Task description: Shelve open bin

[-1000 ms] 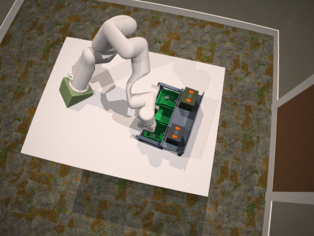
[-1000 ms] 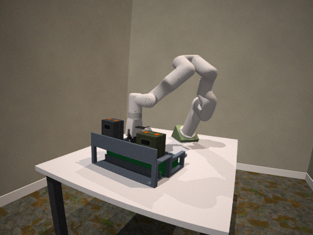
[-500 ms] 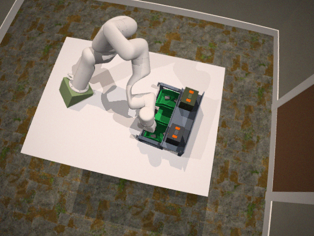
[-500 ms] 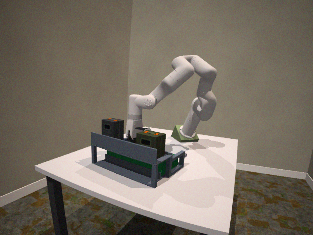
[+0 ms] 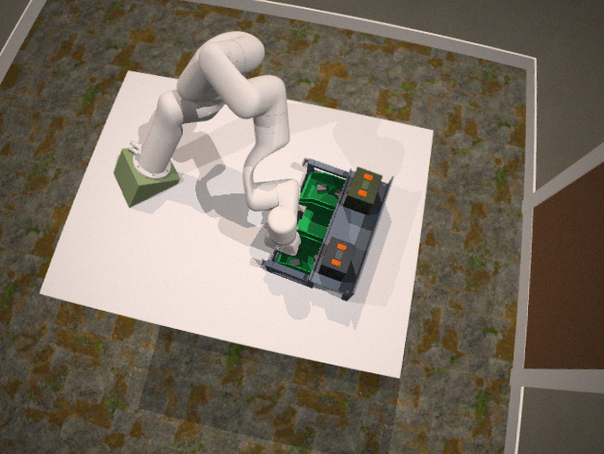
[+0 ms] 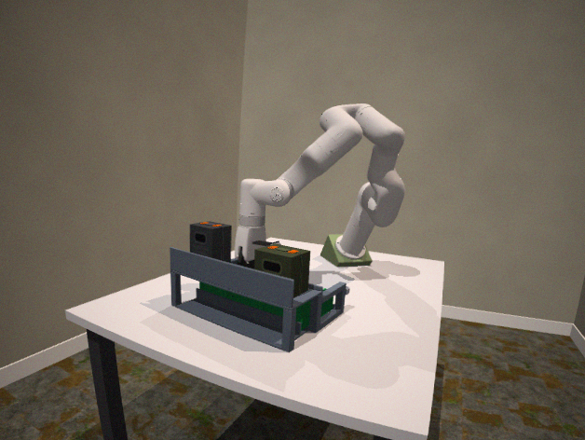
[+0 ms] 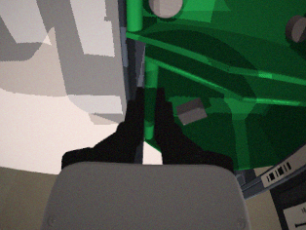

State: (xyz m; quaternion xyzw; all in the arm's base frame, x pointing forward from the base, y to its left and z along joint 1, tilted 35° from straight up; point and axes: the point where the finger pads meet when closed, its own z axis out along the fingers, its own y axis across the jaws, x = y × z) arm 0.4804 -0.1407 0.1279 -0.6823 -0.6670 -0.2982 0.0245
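The hand [image 5: 288, 242] [image 6: 244, 257] [image 7: 149, 98] is pointing down at the end place of the slate-grey shelf [image 5: 289, 275] [image 6: 231, 276]. Its fingers are standing nearly together, pinching the front wall of the green open-front bin [image 5: 308, 265] [image 7: 214, 138]. That bin is sitting within the row, off the counter [image 5: 170, 268] [image 6: 378, 331], beside the middle green bin [image 5: 318, 219] [image 7: 195, 29]; the far green bin [image 5: 328, 183] is standing at the other end. A grey block [image 5: 294, 262] [image 7: 191, 111] is lying inside the held bin. Whether the base is fully down and level, the views are not showing.

The bin is probably behaving as a light, fairly stiff plastic shell, smooth enough to pivot in a narrow pinch. The low front wall is looking like the right hold, since it is leaving the rear free to go under the board; the weight behind that grip could be making the rear sag, and the loose parts could slide.

The work is seemingly near its end: settling the bin gently behind the front lip [image 7: 131, 63], then opening just enough to rise straight off the wall without dragging it or nudging the middle bin.
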